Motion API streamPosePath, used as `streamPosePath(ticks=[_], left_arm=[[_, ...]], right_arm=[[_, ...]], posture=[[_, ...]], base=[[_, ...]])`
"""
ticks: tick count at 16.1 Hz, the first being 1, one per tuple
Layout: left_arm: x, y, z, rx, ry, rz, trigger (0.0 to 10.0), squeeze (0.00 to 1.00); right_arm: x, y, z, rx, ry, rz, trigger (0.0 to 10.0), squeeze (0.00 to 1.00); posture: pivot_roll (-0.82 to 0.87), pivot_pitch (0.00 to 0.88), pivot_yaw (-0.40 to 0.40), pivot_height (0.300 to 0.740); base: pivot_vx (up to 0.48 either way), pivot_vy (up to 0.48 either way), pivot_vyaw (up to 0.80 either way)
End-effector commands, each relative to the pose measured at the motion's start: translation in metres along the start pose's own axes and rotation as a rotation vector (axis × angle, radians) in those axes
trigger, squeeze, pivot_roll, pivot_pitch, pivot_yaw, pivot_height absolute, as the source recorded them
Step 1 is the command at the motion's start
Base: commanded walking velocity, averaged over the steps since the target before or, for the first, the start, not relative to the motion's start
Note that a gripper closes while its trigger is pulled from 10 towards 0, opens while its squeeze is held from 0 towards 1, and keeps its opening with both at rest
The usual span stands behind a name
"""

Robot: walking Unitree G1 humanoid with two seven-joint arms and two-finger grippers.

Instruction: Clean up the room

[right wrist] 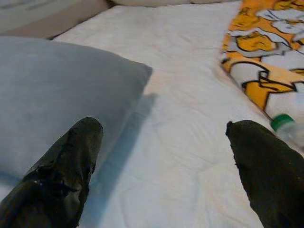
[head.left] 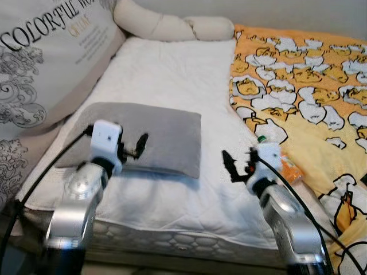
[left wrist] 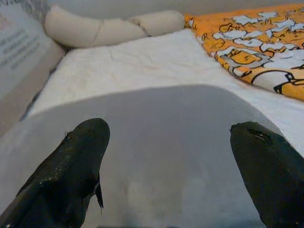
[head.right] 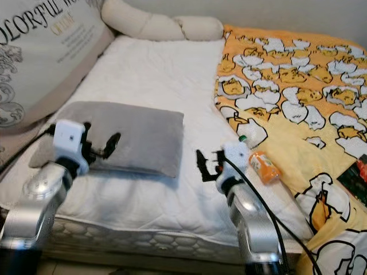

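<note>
**Grey pillow on the bed, both arms up in front of it**

So the thing we're looking at is the flat grey rectangular fabric pillow (head.left: 150,135), lying on the white quilted mattress cover (head.left: 172,74), close to the bed's front edge and over toward our left side. We'll use it as the landmark for everything else.

Our left gripper (head.left: 137,146) sits right over the pillow's front edge, black fingers (left wrist: 78,161) spread wide with grey fabric showing between them. They don't actually touch it.

Our right gripper (head.right: 206,163) is off to the right of the pillow, above bare white cover, fingers (right wrist: 71,166) also spread wide and holding nothing. From the right wrist view, the pillow's corner is near one finger.

Further right of the pillow, just past the right gripper, there's a clear plastic bottle with a green cap and orange label (head.right: 262,165), lying on its side at the edge of the orange blanket with white-and-yellow cartoon characters (head.right: 298,86).

To the left of the pillow, a big beige cushion printed with grey lettering and swirls (head.left: 46,57) leans up. Behind the pillow, at the far end of the bed, lies a long cream bolster-shaped cushion (head.left: 166,24).
</note>
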State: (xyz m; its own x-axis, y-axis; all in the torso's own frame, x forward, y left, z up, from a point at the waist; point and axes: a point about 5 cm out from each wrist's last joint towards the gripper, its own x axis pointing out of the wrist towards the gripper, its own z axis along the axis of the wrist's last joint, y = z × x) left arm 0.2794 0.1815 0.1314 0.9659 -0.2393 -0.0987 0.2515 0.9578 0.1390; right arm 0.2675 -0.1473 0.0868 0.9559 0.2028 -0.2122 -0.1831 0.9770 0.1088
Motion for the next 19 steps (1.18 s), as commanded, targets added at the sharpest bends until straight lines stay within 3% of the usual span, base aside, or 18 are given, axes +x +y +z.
streamPosePath(ticks=[1, 3, 11, 13, 19], left_arm=[[-0.001, -0.002, 0.005, 0.01, -0.014, 0.009, 10.0, 0.0], [-0.006, -0.01, 0.003, 0.018, -0.003, 0.005, 10.0, 0.0], [-0.009, -0.013, 0.003, 0.015, 0.014, 0.014, 10.0, 0.0], [-0.009, -0.016, 0.007, -0.004, -0.009, 0.011, 10.0, 0.0], [-0.005, -0.024, 0.009, -0.035, -0.011, 0.023, 10.0, 0.0]], right_arm=[[-0.002, 0.001, 0.005, 0.008, -0.021, -0.008, 10.0, 0.0], [-0.003, 0.007, 0.002, 0.019, -0.011, -0.009, 10.0, 0.0], [-0.002, 0.009, 0.01, 0.0, -0.016, 0.026, 10.0, 0.0], [-0.001, 0.009, 0.01, 0.003, -0.015, 0.027, 10.0, 0.0], [0.001, 0.005, 0.013, -0.011, -0.015, 0.032, 10.0, 0.0]], posture=[[-0.02, 0.0, 0.003, 0.74], [-0.01, 0.0, -0.007, 0.74], [-0.02, 0.0, -0.013, 0.74], [-0.02, 0.0, -0.014, 0.74], [-0.02, 0.0, -0.017, 0.74]], base=[[0.0, 0.255, 0.0], [0.0, 0.33, 0.0], [0.0, 0.342, 0.0], [0.0, 0.0, 0.0], [0.0, -0.48, 0.0]])
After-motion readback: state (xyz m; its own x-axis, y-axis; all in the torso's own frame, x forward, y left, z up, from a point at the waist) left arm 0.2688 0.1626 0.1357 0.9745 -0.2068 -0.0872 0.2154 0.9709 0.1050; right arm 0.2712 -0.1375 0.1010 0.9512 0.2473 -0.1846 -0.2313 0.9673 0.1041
